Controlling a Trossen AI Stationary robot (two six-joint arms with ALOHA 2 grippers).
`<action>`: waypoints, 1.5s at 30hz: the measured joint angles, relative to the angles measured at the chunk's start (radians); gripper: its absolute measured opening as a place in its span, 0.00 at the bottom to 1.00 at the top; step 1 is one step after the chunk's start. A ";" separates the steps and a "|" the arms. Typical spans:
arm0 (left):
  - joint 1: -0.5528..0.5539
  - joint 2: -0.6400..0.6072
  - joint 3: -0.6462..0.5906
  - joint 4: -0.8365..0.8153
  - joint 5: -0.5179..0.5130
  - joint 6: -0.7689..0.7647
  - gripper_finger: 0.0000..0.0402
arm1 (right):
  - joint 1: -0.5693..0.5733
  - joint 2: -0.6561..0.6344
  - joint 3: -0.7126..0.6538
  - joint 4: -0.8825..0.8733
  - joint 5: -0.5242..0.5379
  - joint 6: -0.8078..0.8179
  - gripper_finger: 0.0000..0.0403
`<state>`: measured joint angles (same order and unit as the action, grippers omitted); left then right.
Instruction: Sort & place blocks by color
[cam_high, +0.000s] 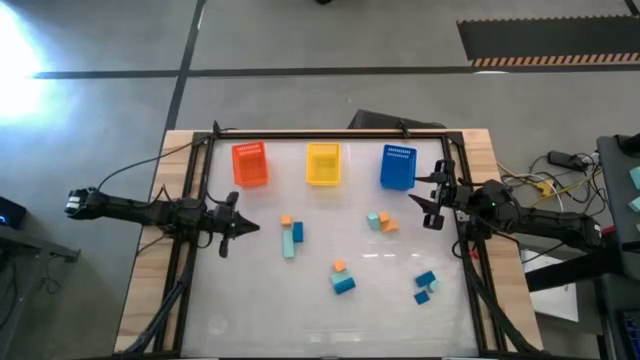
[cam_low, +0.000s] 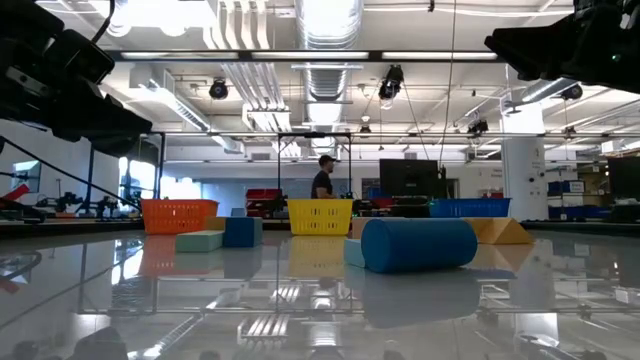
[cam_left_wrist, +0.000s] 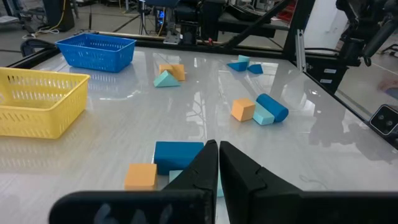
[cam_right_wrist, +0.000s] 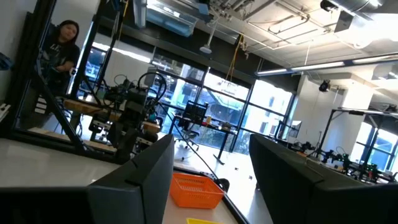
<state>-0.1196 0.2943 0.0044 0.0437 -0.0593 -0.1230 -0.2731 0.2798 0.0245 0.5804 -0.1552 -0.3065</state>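
Small orange, pale teal and blue blocks lie scattered on the glossy white table: a group at centre left (cam_high: 291, 236), three at centre right (cam_high: 381, 222), an orange and a blue one (cam_high: 342, 278) nearer the front, and blue and teal ones (cam_high: 425, 285) at the right. My left gripper (cam_high: 247, 227) hovers shut at the table's left side, its fingertips (cam_left_wrist: 218, 155) pointing at the centre-left blocks (cam_left_wrist: 177, 155). My right gripper (cam_high: 428, 205) stands open at the right side, tipped upward, with nothing between its fingers (cam_right_wrist: 211, 180).
Three bins stand in a row along the far edge: orange (cam_high: 250, 164), yellow (cam_high: 322, 164) and blue (cam_high: 397, 167). A black frame (cam_high: 330, 132) borders the table. A person (cam_low: 322, 178) stands in the room beyond it, another person (cam_right_wrist: 61, 46) shows in the right wrist view.
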 joint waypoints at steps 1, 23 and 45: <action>0.000 0.000 0.000 0.000 0.000 0.000 0.00 | 0.000 0.000 0.000 0.000 0.000 0.000 0.50; 0.000 0.000 0.000 0.128 -0.011 0.000 0.00 | 0.000 0.000 0.000 0.000 -0.001 0.061 0.50; 0.000 0.000 0.000 0.730 -0.018 -0.002 0.00 | 0.000 0.000 0.000 0.001 -0.001 0.421 0.50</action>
<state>-0.1192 0.2943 0.0040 0.7735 -0.0772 -0.1246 -0.2729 0.2798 0.0244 0.5814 -0.1558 0.1150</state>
